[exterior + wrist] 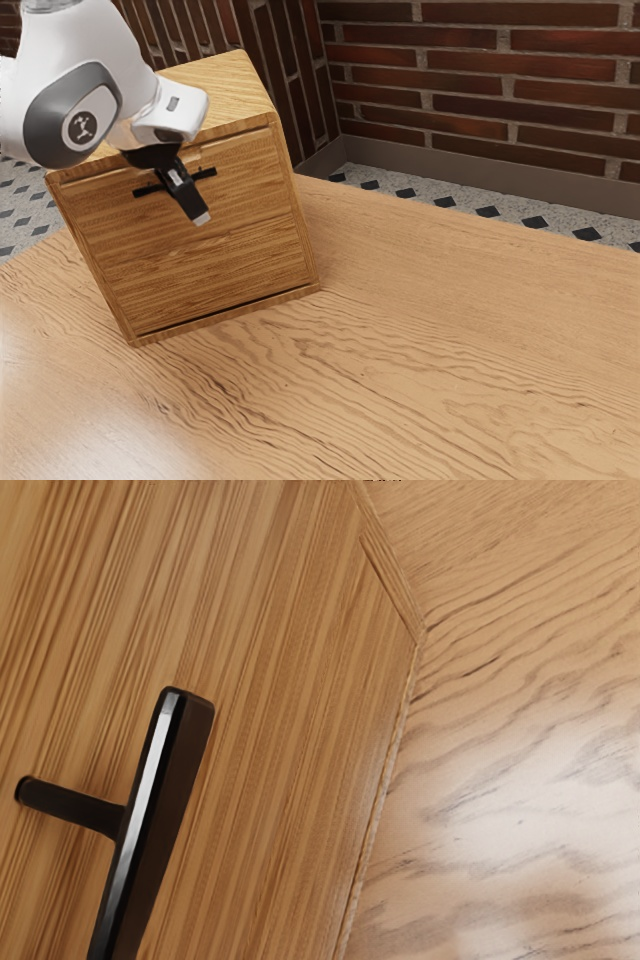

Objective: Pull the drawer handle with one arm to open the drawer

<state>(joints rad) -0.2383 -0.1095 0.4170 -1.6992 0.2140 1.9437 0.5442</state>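
Exterior view: wooden drawer cabinet [215,85] sat on the wood-grain surface [420,350], toward the exterior view's left, far end, near the corner of the brick wall [480,70]. Tiled floor [480,200] with dark diamonds ran between the surface's edge and the wall. Drawer front [210,255] faced the camera and tilted a bit toward the exterior view's right. It looked flush with the cabinet frame, not pulled out. Black bar handle [148,189] ran across the upper part of the drawer front, roughly horizontal and slightly slanted. White arm [70,90] came in from the upper left, its hand right in front of the drawer front. Black gripper [196,208] crossed over the middle of the handle and pointed down and to the exterior view's right, light-coloured tip just below the bar. Could not tell whether the gripper was spread or closed, or whether it had the handle.

Wrist view: handle [150,820] seen close up as a glossy black bar, standing off the drawer front [250,680] on a short black post [65,805]. Grain of the drawer front ran along the same way as the bar. Past the drawer front's edge came a thin frame strip, then the surface [530,730] with a pale glare patch.
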